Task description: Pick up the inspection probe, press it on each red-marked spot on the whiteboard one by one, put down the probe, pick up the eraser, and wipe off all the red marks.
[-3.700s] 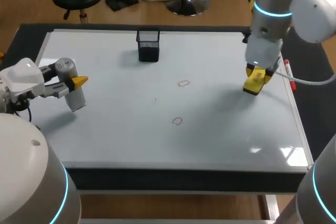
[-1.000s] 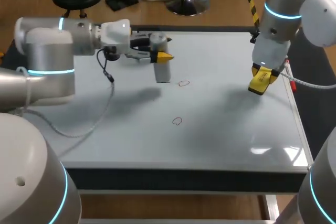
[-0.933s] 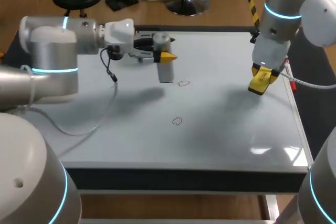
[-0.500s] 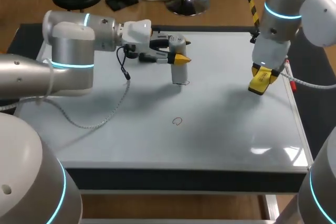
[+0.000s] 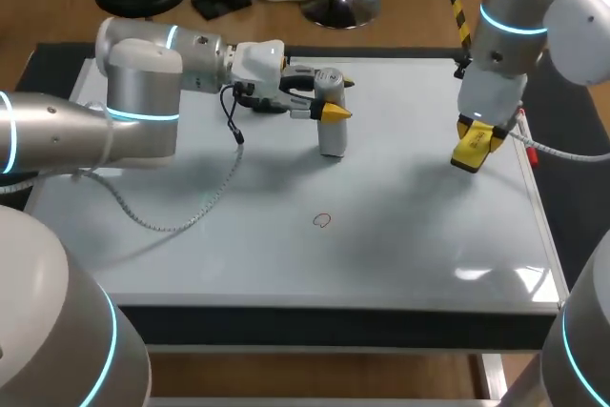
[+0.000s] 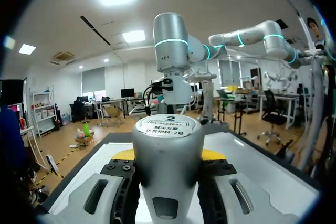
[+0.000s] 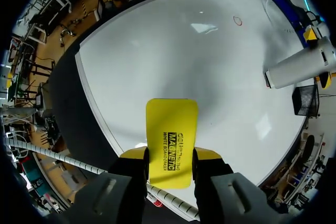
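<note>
- I am in the pressing step: my left gripper (image 5: pixel 335 99) is shut on the inspection probe (image 5: pixel 331 135), one finger on each side of its grey body.
- The probe stands upright on the far middle of the whiteboard (image 5: pixel 191 226); its foot seems to touch the surface (I cannot see what is under it).
- One red mark (image 5: pixel 322 220) shows, nearer than the probe, so I judge the next move is to lift, come nearer and press down straight on it.
- My left arm reaches from the left past the middle, wrist level.
- My right gripper (image 7: pixel 169 157) points down over the right side, clamped on the yellow eraser (image 5: pixel 470 149).
</note>
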You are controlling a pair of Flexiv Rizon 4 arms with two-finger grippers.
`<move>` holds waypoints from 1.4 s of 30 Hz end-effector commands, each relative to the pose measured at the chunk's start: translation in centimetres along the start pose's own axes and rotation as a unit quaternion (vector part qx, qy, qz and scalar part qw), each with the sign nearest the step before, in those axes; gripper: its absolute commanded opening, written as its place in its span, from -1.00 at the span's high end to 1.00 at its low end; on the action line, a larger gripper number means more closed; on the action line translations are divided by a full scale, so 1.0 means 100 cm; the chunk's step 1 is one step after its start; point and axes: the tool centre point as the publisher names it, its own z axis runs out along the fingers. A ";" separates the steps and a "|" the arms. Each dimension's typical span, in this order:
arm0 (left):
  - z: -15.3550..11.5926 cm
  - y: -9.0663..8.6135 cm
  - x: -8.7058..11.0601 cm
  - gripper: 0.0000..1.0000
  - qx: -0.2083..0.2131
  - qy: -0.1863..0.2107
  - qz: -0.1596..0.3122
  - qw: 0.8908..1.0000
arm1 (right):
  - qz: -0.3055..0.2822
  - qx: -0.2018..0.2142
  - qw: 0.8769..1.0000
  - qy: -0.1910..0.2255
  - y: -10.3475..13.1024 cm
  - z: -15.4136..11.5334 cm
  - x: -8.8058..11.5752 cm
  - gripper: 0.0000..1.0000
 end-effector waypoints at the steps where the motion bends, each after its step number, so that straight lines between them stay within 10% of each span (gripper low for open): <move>1: 0.004 0.002 -0.006 1.00 -0.001 0.014 -0.003 1.000 | -0.001 0.001 1.000 0.001 -0.001 0.000 0.000 1.00; 42: -0.002 -0.008 -0.017 1.00 -0.014 0.034 -0.012 0.999 | -0.001 0.001 1.000 0.001 -0.001 0.000 0.000 1.00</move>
